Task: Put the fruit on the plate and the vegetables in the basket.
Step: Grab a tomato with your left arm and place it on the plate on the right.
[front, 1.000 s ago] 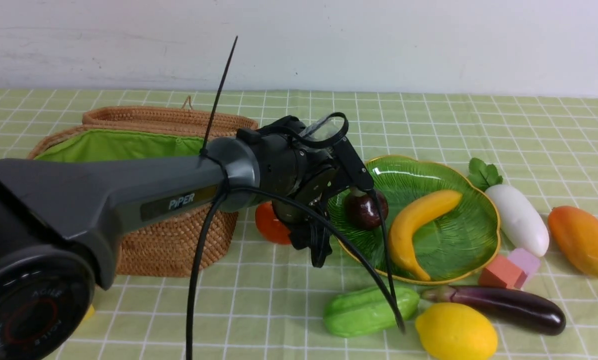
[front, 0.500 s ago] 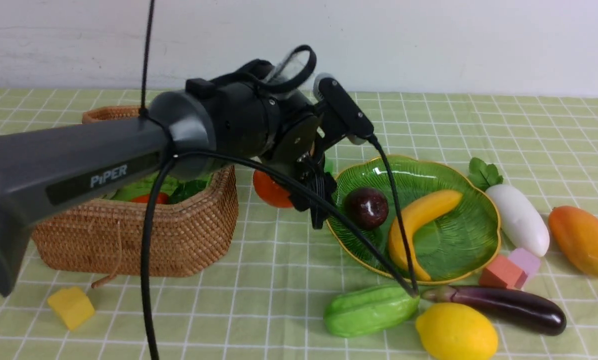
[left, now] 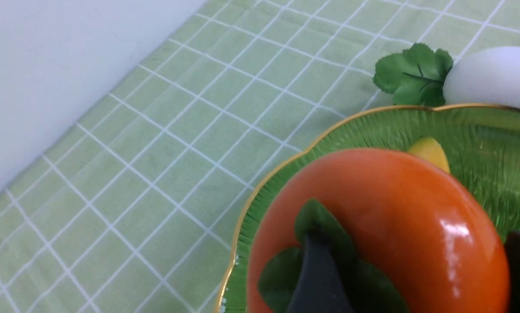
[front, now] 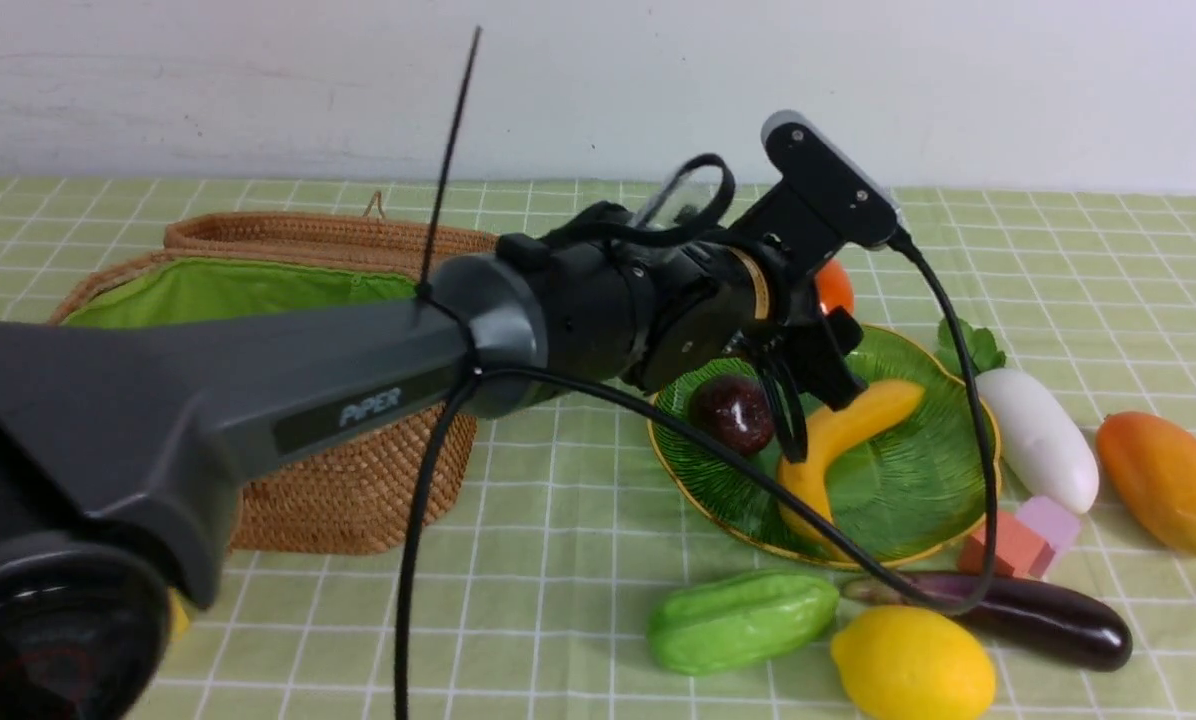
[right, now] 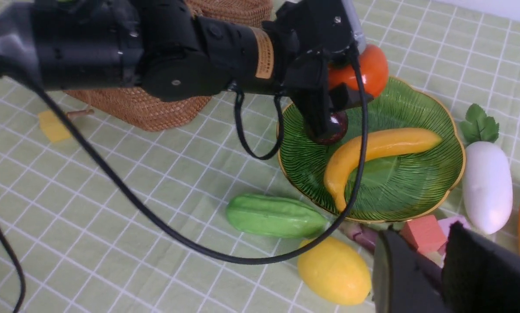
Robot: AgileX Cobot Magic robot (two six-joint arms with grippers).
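My left gripper (left: 416, 269) is shut on the orange-red persimmon (left: 386, 204), one finger on its green cap. It holds the persimmon (front: 835, 285) just above the far edge of the green leaf plate (front: 898, 490). On the plate lie a banana (front: 838, 430) and a dark mangosteen (front: 733, 412). The white radish (front: 1038, 435) and mango (front: 1168, 480) lie right of the plate. The gourd (front: 738, 620), lemon (front: 913, 665) and eggplant (front: 1048, 615) lie in front of it. My right gripper (right: 440, 243) hovers open and empty above the eggplant's end.
The wicker basket (front: 348, 480) with green lining stands left of the plate, largely hidden by my left arm. A red foam block (front: 998, 545) and a pink one (front: 1053, 520) sit between plate and eggplant. A yellow block (right: 53, 126) lies near the basket. The left arm's cable (front: 658, 420) hangs across the plate.
My left gripper has carried the persimmon up from the cloth beside the basket and rightward to above the plate's far edge. The items on the table have stayed put.
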